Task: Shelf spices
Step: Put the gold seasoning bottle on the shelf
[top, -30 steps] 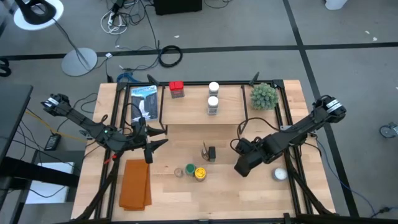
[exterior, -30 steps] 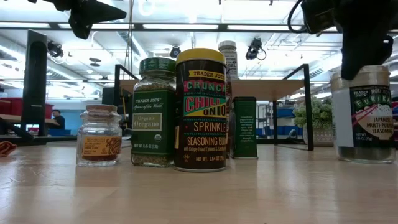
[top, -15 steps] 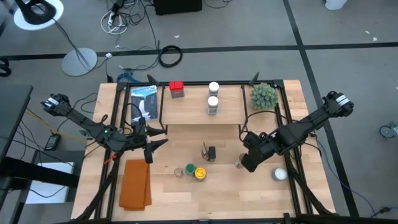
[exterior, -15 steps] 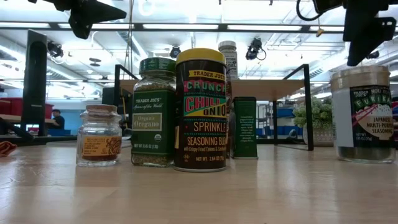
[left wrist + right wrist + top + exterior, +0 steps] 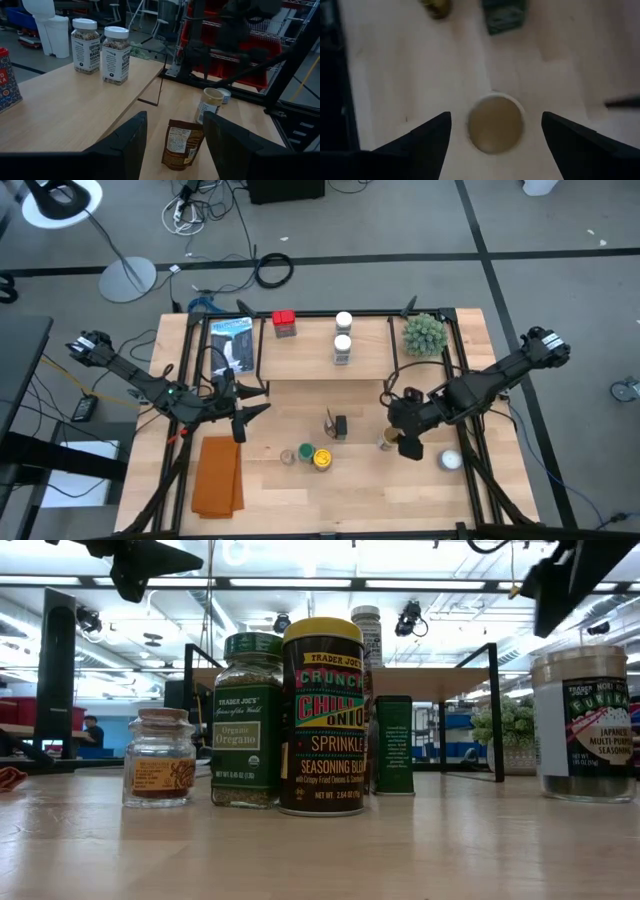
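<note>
The shelf (image 5: 305, 355) is a light board on black legs at the table's far middle. On it stand a red tin (image 5: 284, 323) and two white-lidded jars (image 5: 343, 320) (image 5: 342, 346). On the table stand a dark box (image 5: 341, 425), a yellow-lidded tin (image 5: 322, 458), two small jars (image 5: 304, 450) (image 5: 288, 456) and a tan-lidded jar (image 5: 496, 123). My right gripper (image 5: 409, 447) hangs open above the tan-lidded jar, pointing steeply down, clear of its lid. My left gripper (image 5: 250, 406) hovers open at the left, facing the box (image 5: 182, 145).
A green spiky plant ball (image 5: 424, 333) sits at the shelf's right end. A white round object (image 5: 450, 461) lies near the right arm. An orange cloth (image 5: 218, 476) lies at the near left, and a dark booklet (image 5: 232, 342) left of the shelf. Black frame posts edge the table.
My right gripper has risen from close over the tan-lidded jar and rolled about its own axis, still open. It now stands higher. The jar stays upright on the table, uncovered in the high view.
</note>
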